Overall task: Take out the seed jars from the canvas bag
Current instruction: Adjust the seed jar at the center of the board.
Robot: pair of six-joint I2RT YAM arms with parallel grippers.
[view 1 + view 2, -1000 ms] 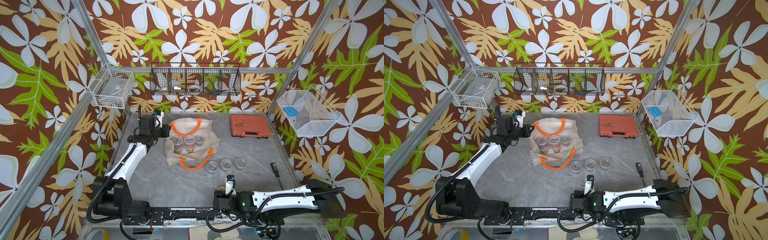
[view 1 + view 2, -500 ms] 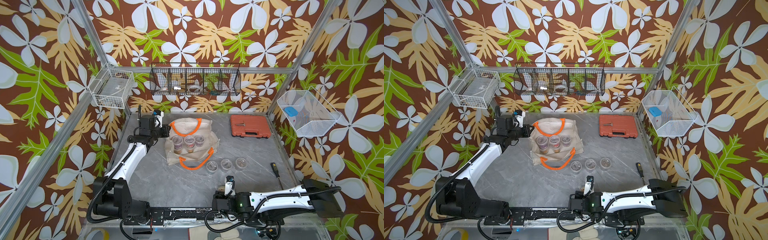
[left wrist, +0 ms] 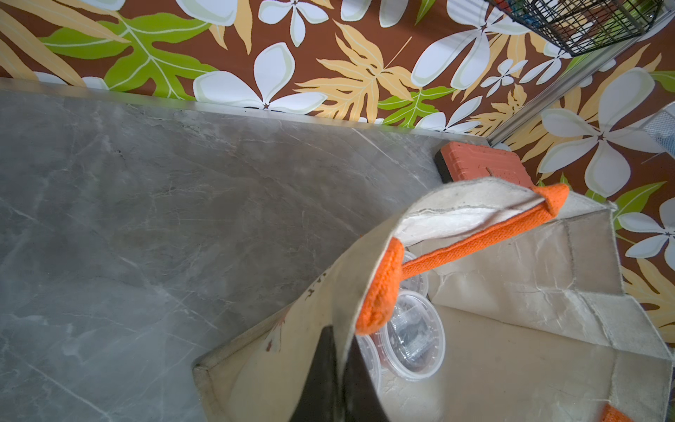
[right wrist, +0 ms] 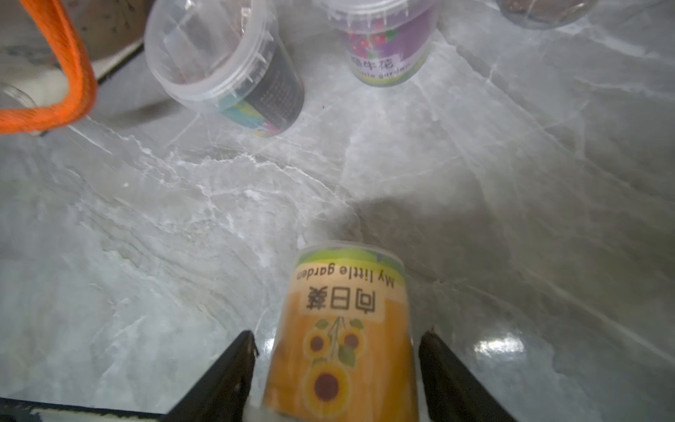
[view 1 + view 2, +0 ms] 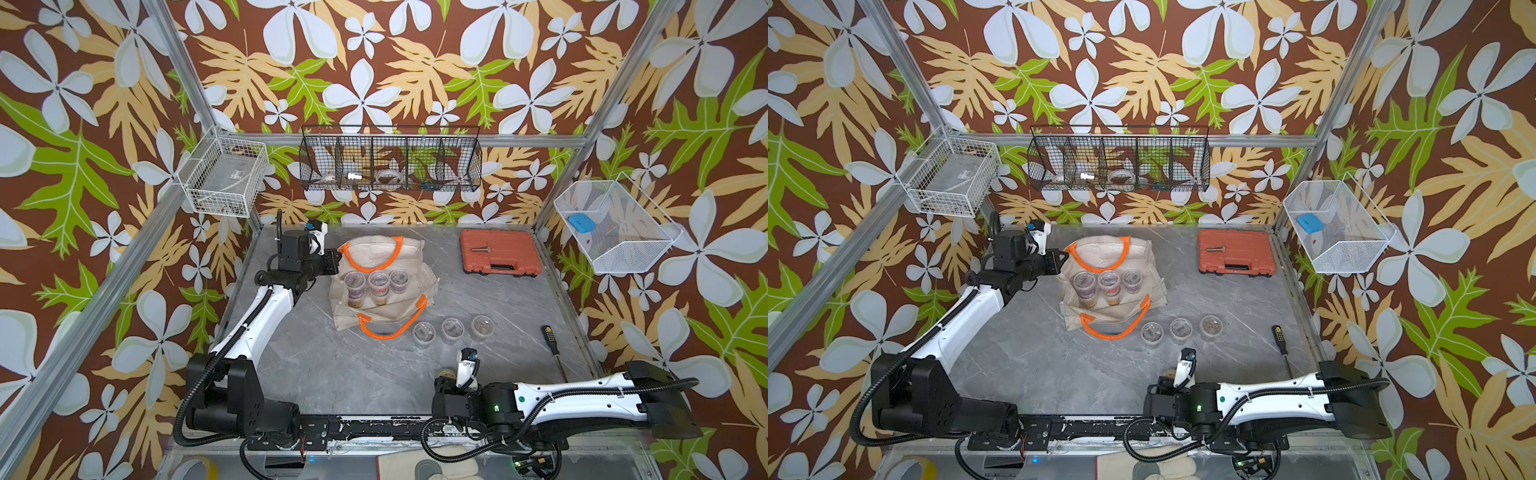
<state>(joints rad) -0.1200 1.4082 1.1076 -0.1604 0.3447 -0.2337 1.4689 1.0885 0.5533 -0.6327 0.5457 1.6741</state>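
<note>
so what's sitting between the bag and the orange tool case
Nothing: the stretch of grey table between the bag and the tool case is bare, as both top views show.

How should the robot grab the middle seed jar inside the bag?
Probably from above: pinch the middle seed jar at its lid rim, across its near and far sides. It stands upright in the open canvas bag, with neighbour jars close on both flanks.

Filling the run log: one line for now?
left gripper: shut on beige canvas bag rim; right gripper: around sunflower-label clear jar, grip unclear; three clear jars beside bag
</note>
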